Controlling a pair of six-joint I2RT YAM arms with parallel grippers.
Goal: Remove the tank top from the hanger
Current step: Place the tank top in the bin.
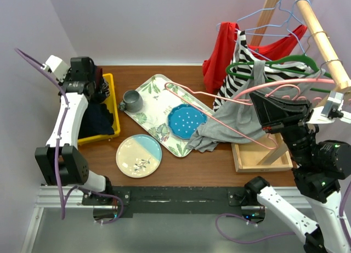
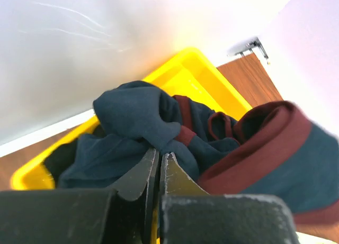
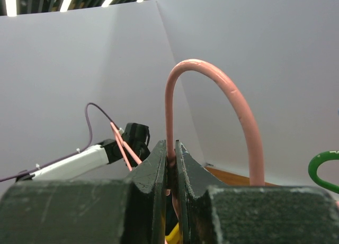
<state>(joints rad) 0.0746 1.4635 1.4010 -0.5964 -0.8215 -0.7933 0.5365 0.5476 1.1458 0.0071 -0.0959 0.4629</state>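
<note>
At the table's [image 1: 214, 162] left, a bin [image 1: 115, 113] holds clothes [image 1: 97, 121]. A tray [image 1: 151, 118] lies at centre, with a mug [image 1: 131, 101] on its rear-left part and a plate [image 1: 186, 121] on its right. A second plate [image 1: 139, 156] sits on the table before the tray. At right stands a rack [image 1: 321, 36]. On it, a hanger [image 3: 198, 63] carries the tank top [image 1: 236, 129], whose hem rests on the tray's right edge.

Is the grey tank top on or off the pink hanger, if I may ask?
Off: the grey tank top hangs draped around the green hanger.
</note>
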